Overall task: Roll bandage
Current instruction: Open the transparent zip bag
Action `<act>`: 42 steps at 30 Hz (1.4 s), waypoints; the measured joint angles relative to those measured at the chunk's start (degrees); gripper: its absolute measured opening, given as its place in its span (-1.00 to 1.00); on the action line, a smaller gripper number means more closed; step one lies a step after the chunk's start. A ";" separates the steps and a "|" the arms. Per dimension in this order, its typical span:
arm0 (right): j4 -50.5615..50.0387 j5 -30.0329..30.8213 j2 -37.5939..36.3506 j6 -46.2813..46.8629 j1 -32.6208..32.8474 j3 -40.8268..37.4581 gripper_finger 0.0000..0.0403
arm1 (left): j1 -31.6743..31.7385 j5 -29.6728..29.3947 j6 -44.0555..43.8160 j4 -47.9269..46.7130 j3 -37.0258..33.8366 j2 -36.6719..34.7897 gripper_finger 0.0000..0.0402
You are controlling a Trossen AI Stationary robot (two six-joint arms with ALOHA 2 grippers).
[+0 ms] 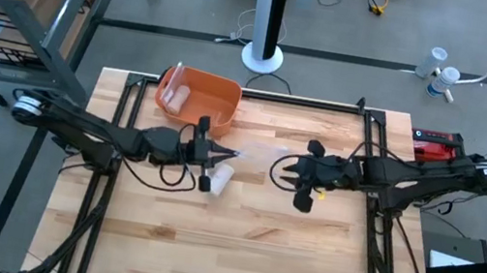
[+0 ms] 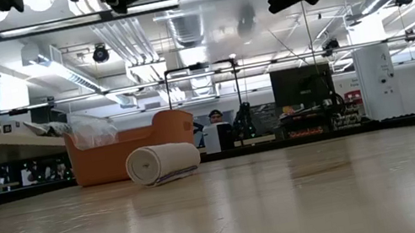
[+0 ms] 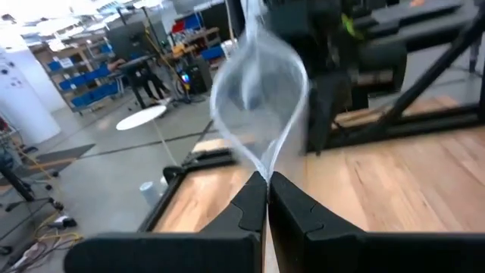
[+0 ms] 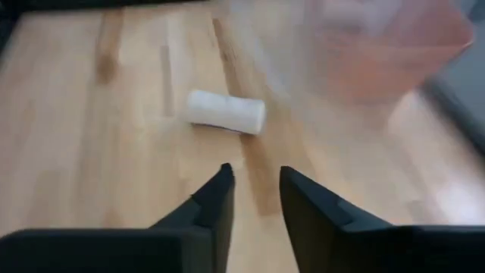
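Note:
A rolled white bandage (image 1: 219, 183) lies on its side on the wooden table (image 1: 255, 246); it also shows in the low view (image 2: 162, 162) and the right wrist view (image 4: 226, 111). My left gripper (image 1: 219, 158) hovers just beyond it, shut on a clear plastic wrapper (image 3: 258, 83) that reaches toward the right arm. My right gripper (image 1: 279, 173) stands open above the table's middle, facing the left one, with nothing between its fingers (image 4: 254, 176). My left gripper (image 3: 265, 179) pinches the clear wrapper by a gathered end (image 3: 262, 168) between its two fingertips. The fingers lie about level, coming from the table's left. The wrapper balloons out beyond the fingertips as a loose loop, lifted clear of the table.
An orange bin (image 1: 199, 96) with clear plastic inside stands at the table's far edge, left of centre, and shows behind the bandage in the low view (image 2: 132, 151). A red tool (image 1: 436, 144) sits past the far right corner. Bare wood fills the near half.

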 joint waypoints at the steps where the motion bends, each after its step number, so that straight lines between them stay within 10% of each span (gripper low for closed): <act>1: -0.19 0.48 0.00 -2.53 0.35 -0.11 -0.46 | 0.01 0.00 0.03 0.11 0.00 -0.65 -1.00; 7: 7.12 7.89 0.00 -10.39 1.81 -5.00 -0.33 | -0.63 3.91 0.14 -0.14 0.00 -6.15 -1.00; 20: 60.91 3.73 0.78 -18.02 1.76 -20.09 -0.26 | -0.96 12.24 1.74 -1.28 0.00 -15.28 -1.00; 34: 62.65 -7.26 0.68 -24.49 1.78 -11.09 -0.11 | -0.98 12.98 1.56 -0.51 0.00 -15.53 -1.00; 42: 62.56 0.35 0.68 -18.64 1.76 -8.90 -0.31 | -0.98 10.51 1.53 1.26 0.02 -15.51 -1.00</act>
